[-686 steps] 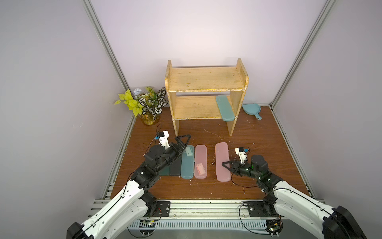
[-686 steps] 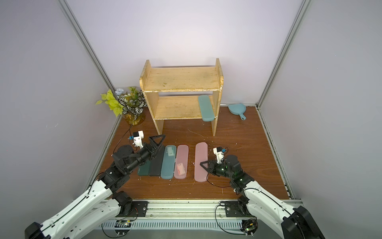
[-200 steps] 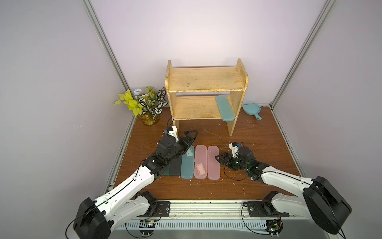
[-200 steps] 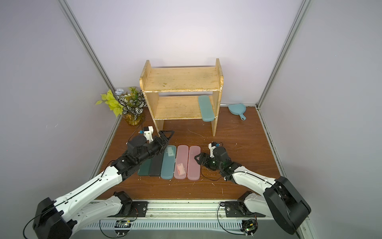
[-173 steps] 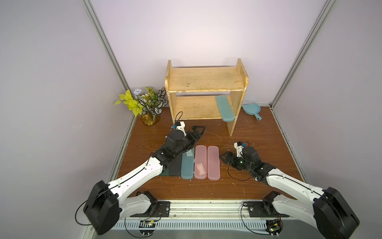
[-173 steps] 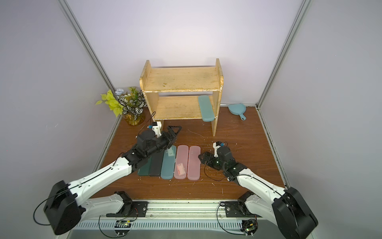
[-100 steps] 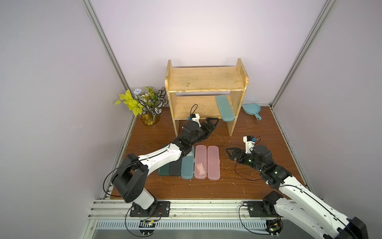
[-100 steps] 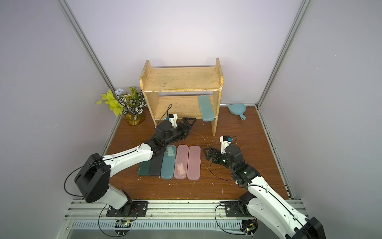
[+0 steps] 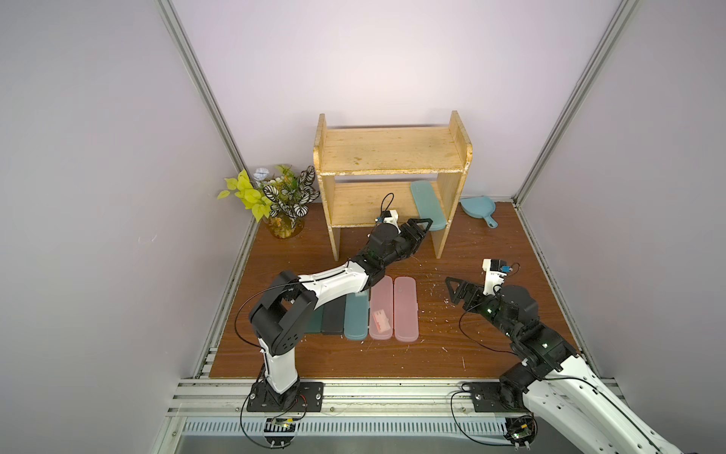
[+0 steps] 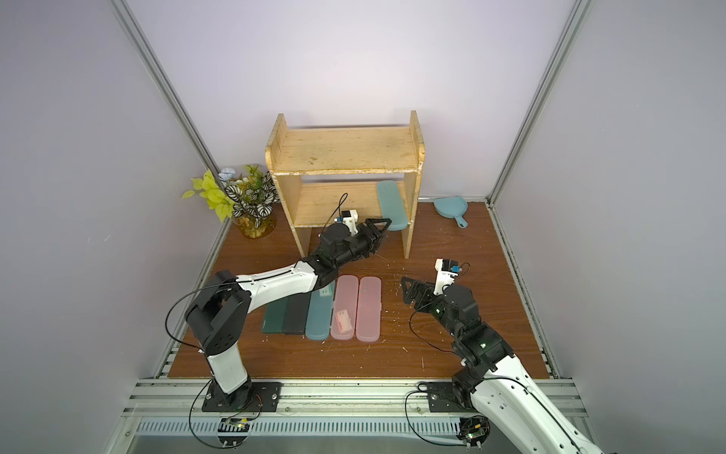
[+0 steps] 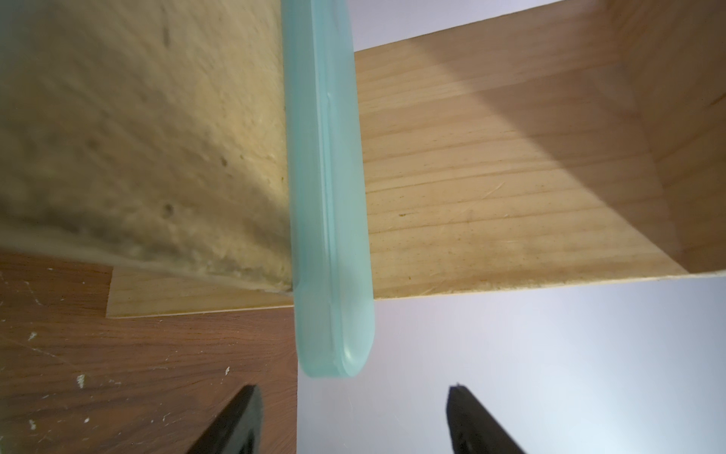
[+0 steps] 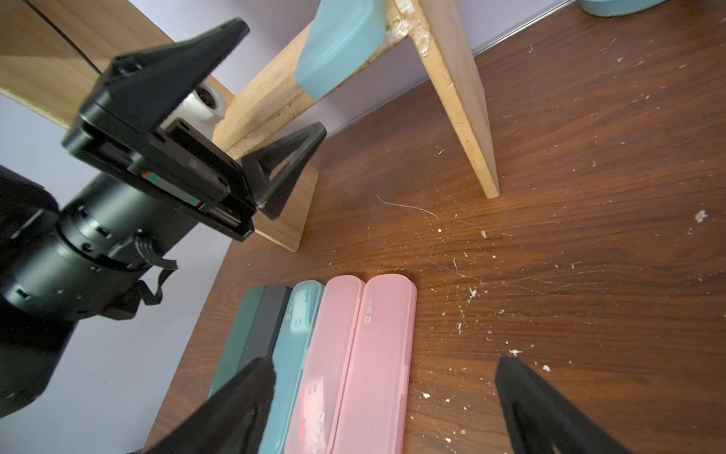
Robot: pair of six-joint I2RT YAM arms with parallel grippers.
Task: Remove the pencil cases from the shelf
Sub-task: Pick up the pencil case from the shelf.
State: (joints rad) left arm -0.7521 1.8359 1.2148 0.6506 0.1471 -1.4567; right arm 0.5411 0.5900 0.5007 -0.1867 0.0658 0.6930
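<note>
Finds five pencil cases point(image 9: 369, 310) rowed on the tabletop point(image 9: 471, 353) and one teal case point(image 9: 428, 204) remaining on the lower tier of the shelf point(image 9: 393, 155), with left gripper point(image 11: 352, 393) parted, empty, just short of its overhanging end and right gripper point(image 12: 387, 361) wide, empty.

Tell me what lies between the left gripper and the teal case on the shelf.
Nothing: in the left wrist view, a bare gap separates the open left gripper from the rounded end of the light teal plastic pencil case.
</note>
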